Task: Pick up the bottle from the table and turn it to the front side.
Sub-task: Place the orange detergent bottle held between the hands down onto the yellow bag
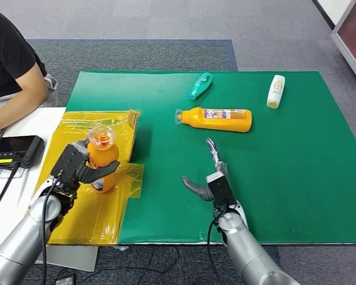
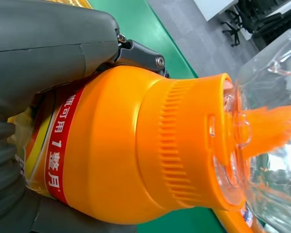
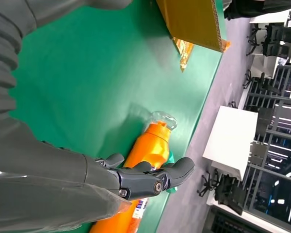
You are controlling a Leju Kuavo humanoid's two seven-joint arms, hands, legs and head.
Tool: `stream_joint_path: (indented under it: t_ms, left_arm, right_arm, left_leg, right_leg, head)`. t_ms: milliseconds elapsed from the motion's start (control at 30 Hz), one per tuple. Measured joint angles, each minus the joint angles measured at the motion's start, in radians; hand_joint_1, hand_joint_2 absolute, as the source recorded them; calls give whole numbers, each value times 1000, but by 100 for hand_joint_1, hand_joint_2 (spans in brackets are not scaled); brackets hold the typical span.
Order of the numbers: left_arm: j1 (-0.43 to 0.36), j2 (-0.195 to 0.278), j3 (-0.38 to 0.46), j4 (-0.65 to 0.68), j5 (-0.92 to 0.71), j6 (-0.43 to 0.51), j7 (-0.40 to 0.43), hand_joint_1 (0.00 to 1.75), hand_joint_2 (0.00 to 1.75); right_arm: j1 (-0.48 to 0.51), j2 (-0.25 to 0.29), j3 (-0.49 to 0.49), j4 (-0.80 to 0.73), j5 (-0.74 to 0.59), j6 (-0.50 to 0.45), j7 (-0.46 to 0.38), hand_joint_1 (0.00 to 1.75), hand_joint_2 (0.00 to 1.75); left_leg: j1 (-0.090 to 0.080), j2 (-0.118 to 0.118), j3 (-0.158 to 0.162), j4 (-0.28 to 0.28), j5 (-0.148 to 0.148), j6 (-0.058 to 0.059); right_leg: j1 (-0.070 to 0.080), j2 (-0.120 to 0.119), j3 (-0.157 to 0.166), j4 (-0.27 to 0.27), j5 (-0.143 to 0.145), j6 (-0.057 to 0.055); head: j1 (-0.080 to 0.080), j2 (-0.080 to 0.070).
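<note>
Gripping an orange bottle (image 1: 102, 159) upright, the robot's left hand (image 1: 78, 169) wraps its thumb and fingers around the body, above the yellow plastic sheet (image 1: 84, 214) at the left edge of the green mat (image 1: 301, 178). The bottle's clear cap (image 1: 101, 137) points up toward the head camera; in the left wrist view the ribbed orange neck (image 2: 187, 141) and a red band with white characters (image 2: 61, 145) show beyond the grey thumb (image 2: 52, 39).

A brown cardboard flap (image 1: 133, 127) stands at the sheet's far right corner, just beside the held bottle.

The right hand (image 1: 209, 178) hovers over the mat near its front edge, fingers spread and holding nothing, thumb pointing left. Just beyond it a second, longer orange bottle (image 1: 216, 119) lies on its side across the middle of the mat, clear cap toward the left; the right wrist view shows its neck past the dark fingers (image 3: 155, 179).

Farther back, near the mat's far edge, a teal bottle (image 1: 200, 85) lies tilted, and a white bottle (image 1: 275, 91) lies toward the far right corner, well apart from the others.

At the left, a person's arm (image 1: 19, 98) in a black sleeve rests on a white table (image 1: 15, 178) beside a black handheld controller (image 1: 12, 151). Grey carpet surrounds the mat.
</note>
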Motion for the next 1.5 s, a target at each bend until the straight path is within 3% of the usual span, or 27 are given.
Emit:
stream_joint_path:
  t_ms: [700,1500]
  left_arm:
    - [-13,7,-1,14,-68,-105,-4,175,175]
    - [-113,-77,-25,226,-41,-115,-47,175,175]
  right_arm:
    - [21,20,-38,1,20,18,0,0,175]
    - [17,47,-38,27,25,0,9,0,175]
  left_leg:
    - [0,0,0,0,0,0]
    - [0,-3,18,0,-1,1]
  right_leg:
    - [0,0,1,0,0,-1]
    - [0,-3,22,0,-2,1]
  head:
    - [0,0]
    - [0,0]
